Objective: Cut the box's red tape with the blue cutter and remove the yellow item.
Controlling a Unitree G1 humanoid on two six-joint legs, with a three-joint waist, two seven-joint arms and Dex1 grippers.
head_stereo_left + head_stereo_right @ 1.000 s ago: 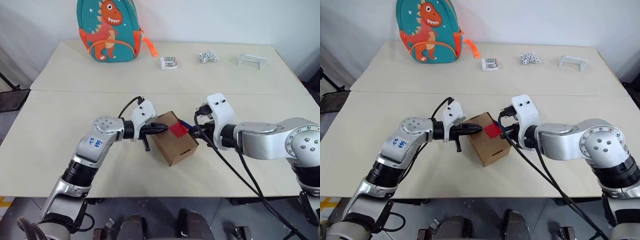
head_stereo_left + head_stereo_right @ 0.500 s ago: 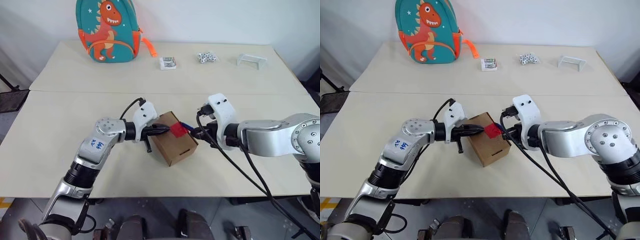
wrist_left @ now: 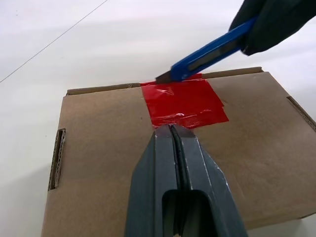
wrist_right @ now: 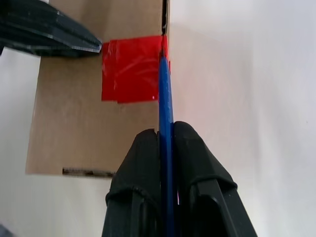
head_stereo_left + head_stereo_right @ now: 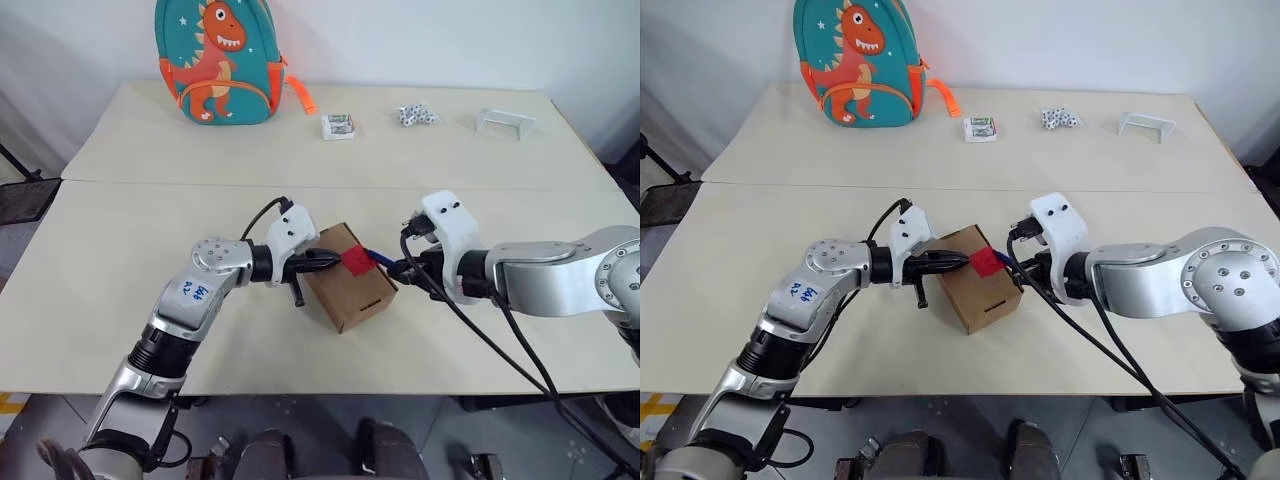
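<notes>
Glossy red tape (image 3: 183, 102) meets slim blue cutter (image 4: 165, 106) pinched by right tool (image 4: 166, 143); left tool (image 3: 173, 133) pressed together.

Box between two hands, mid-counter.

Box (image 5: 347, 278) on the counter (image 5: 90, 260), near its front edge; tape (image 3: 183, 102) on its top, at the right edge. Left hand (image 5: 331, 256) on the top from the left, tips touching the tape; right hand (image 5: 397, 269) just right of the box, cutter (image 3: 207, 54) tip at the tape's edge. Backpack (image 5: 216, 62) at the far left; card pack (image 5: 337, 126), dice (image 5: 416, 115), stand (image 5: 504, 122) along the far edge, rightward.
</notes>
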